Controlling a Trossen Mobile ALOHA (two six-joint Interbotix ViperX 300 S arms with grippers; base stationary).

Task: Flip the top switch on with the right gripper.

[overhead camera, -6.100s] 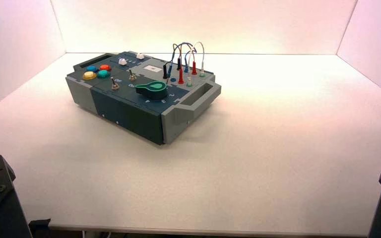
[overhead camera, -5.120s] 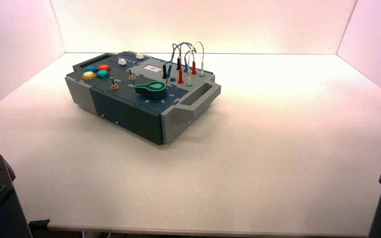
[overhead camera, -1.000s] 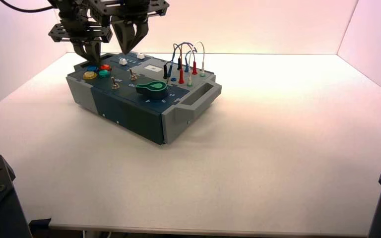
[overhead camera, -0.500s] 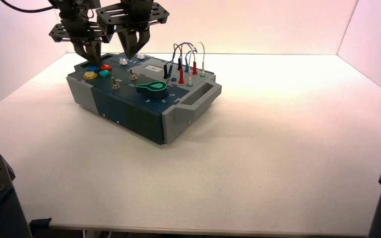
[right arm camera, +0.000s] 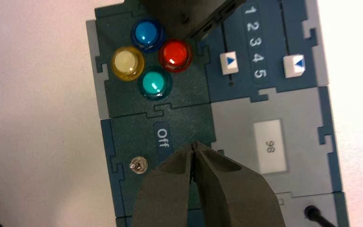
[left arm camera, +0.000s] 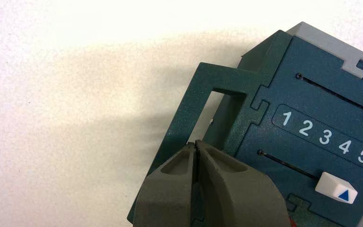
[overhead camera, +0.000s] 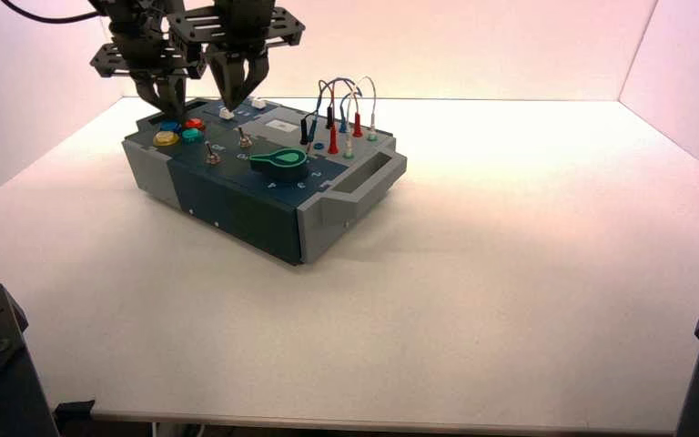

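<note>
The blue-grey box [overhead camera: 237,205] stands at the table's left, turned at an angle. Two small metal toggle switches rise from its top; the farther one is the top switch [overhead camera: 244,138]. My right gripper [overhead camera: 234,102] hangs shut above the box's panel, near the top switch but apart from it. In the right wrist view its shut fingertips [right arm camera: 194,144] lie beside the "Off" label [right arm camera: 162,135]. The nearer switch [right arm camera: 137,165] shows there, while the top switch is hidden behind the fingers. My left gripper [overhead camera: 169,102] hovers shut over the box's far-left handle [left arm camera: 203,109].
Four round buttons [right arm camera: 151,59], blue, red, yellow and teal, sit next to the switches. Two sliders flank a 1-5 scale [left arm camera: 325,137]. A green knob [overhead camera: 279,161] and upright plugs with looped wires [overhead camera: 341,109] occupy the box's right half.
Both arms came in over the box's far left since five seconds ago. In the last second my right gripper dipped lower and drifted slightly left; the left gripper stayed put.
</note>
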